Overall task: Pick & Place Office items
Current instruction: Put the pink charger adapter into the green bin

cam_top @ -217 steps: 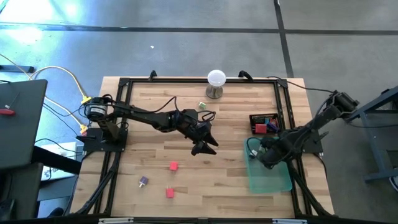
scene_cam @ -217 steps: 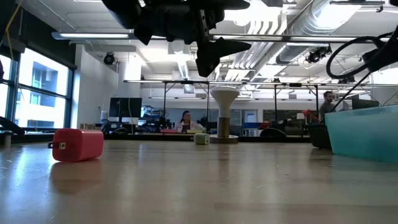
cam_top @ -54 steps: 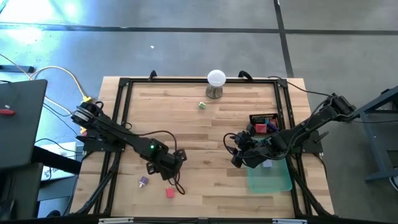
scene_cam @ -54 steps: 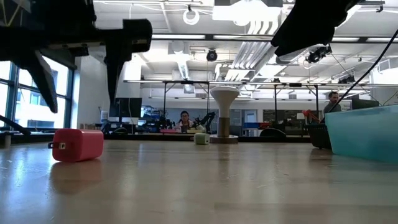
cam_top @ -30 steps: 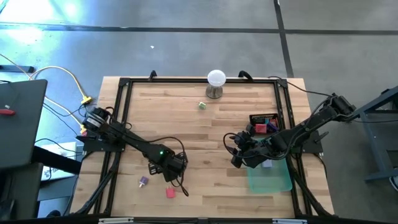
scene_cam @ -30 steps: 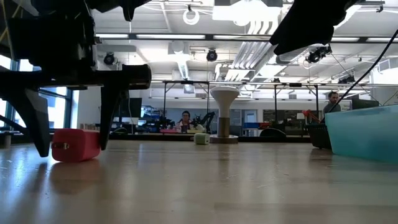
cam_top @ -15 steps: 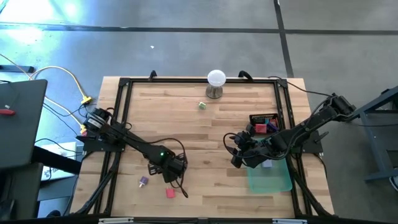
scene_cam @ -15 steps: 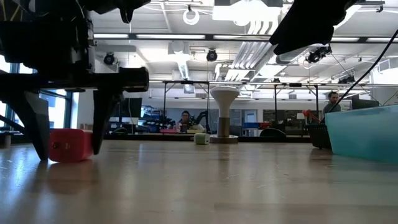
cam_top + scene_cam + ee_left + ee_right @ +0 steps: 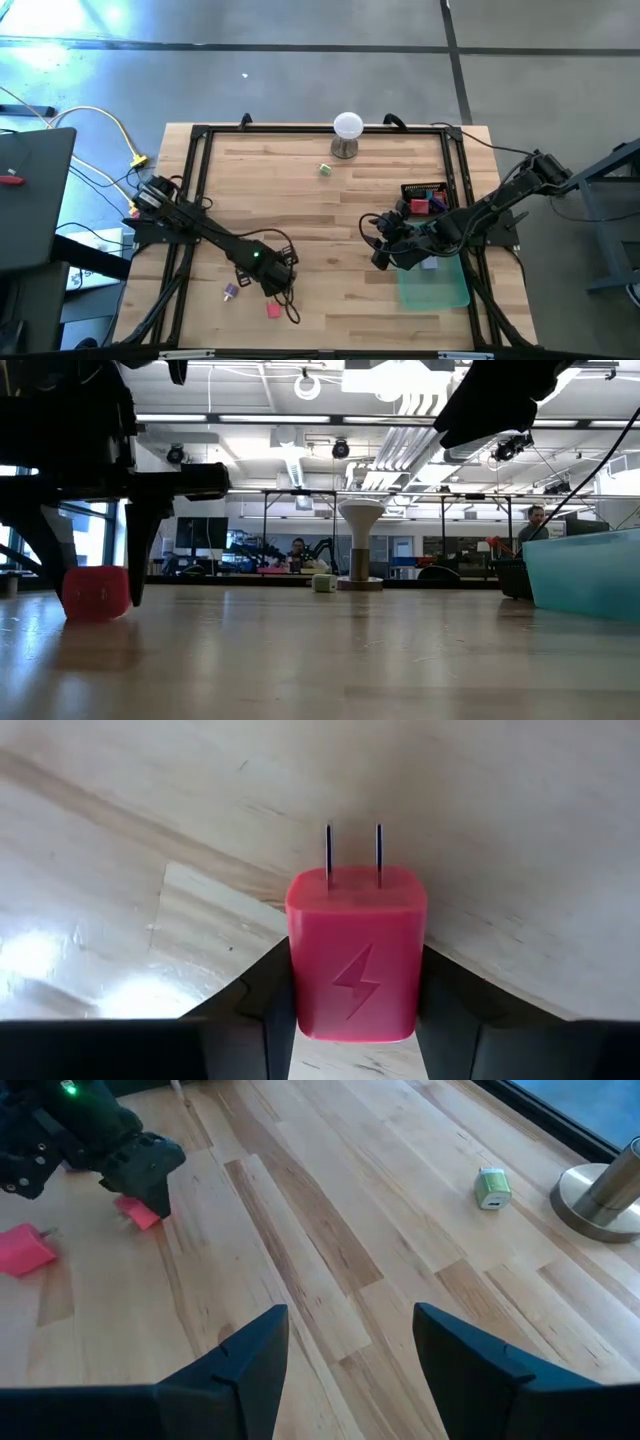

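A red charger plug (image 9: 357, 955) with a lightning mark and two metal prongs lies flat on the wooden table near its front left. My left gripper (image 9: 270, 278) stands over it, shut on it, and hides it in the high view. In the low view the charger (image 9: 97, 593) sits on the tabletop between the two fingers. My right gripper (image 9: 382, 243) hangs open above the table's middle right, with nothing between its fingers (image 9: 250, 1355). My left gripper pinches the charger's two opposite side faces (image 9: 298, 970) between its two fingers. The fingers (image 9: 135, 560) come steeply from above, pointing down. The charger lies level with its marked face up, prongs pointing out ahead, and its underside on the table.
A second red piece (image 9: 273, 310) and a purple one (image 9: 231, 292) lie close by near the front. A pale green piece (image 9: 325, 169) lies near the white ball on its stand (image 9: 347, 127). At the right stand a black basket (image 9: 425, 197) and a translucent green tray (image 9: 440, 285).
My left gripper has sunk a long way around the red charger and its fingers have closed in onto the charger's sides. The charger has slid a little toward the table's left edge and stays on the table.
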